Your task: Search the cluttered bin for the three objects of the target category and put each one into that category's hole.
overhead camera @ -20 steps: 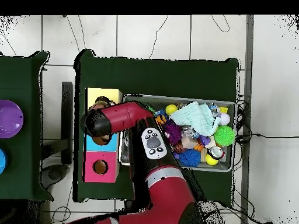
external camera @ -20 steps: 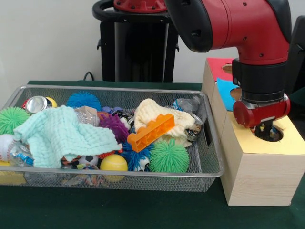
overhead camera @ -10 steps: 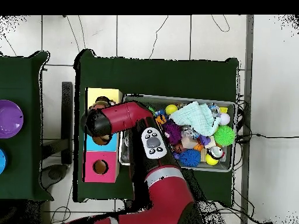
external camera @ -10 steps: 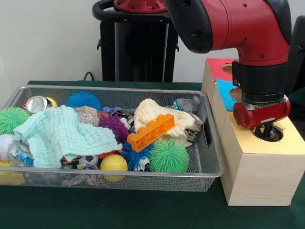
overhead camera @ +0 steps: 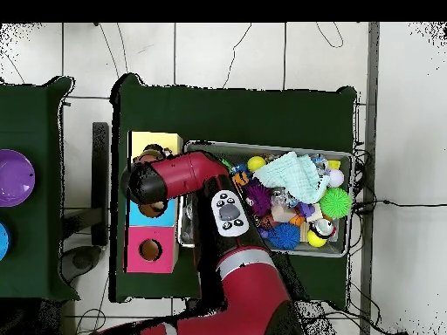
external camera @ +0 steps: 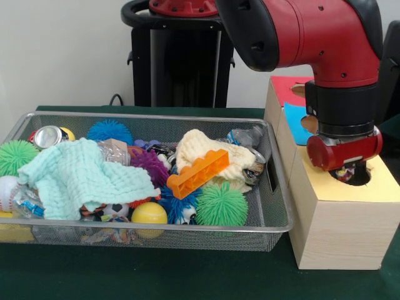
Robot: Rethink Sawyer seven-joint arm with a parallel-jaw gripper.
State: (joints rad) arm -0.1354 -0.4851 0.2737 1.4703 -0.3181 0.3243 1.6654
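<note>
My gripper (external camera: 349, 174) hangs at the round hole (external camera: 359, 178) in the yellow top of the wooden box (external camera: 340, 234), its tip low at the hole's mouth. It shows a small colourful item between its fingers, and its lower part is dark against the hole. In the overhead view the red arm (overhead camera: 175, 177) reaches over the box's yellow end (overhead camera: 157, 141) and covers the gripper. The wire bin (external camera: 156, 229) holds mixed clutter: an orange toy brick (external camera: 197, 173), a mint cloth (external camera: 81, 178), a cream cloth (external camera: 209, 153), green spiky balls (external camera: 221, 205), a yellow ball (external camera: 149, 214) and a crushed can (external camera: 47, 136).
The box also has a blue section (external camera: 295, 120) and a red section (external camera: 287, 89), each with its own hole. The bin (overhead camera: 266, 196) stands close beside the box. A purple plate (overhead camera: 15, 177) lies on a separate table at the left of the overhead view.
The gripper has shifted very slightly at the yellow hole. The bin's contents have not moved.
</note>
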